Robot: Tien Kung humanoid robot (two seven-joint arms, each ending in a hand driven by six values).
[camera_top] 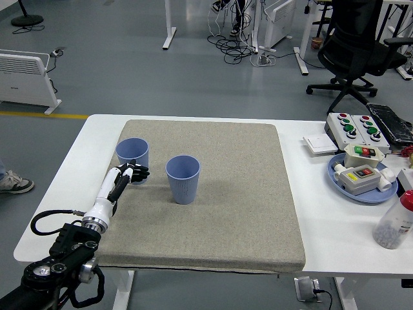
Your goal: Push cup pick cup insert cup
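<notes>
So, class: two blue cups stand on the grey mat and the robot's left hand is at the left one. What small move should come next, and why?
Probably a short push rightward: the left hand sits at the near base of the left cup, not visibly wrapped around it, and a gap of bare mat separates it from the other cup. Both stand upright, mouths open.

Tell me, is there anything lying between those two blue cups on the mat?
No. In the head view, only bare grey mat separates the left cup from the right cup. The robot's left hand sits at the left cup's near side, not between them.
</notes>
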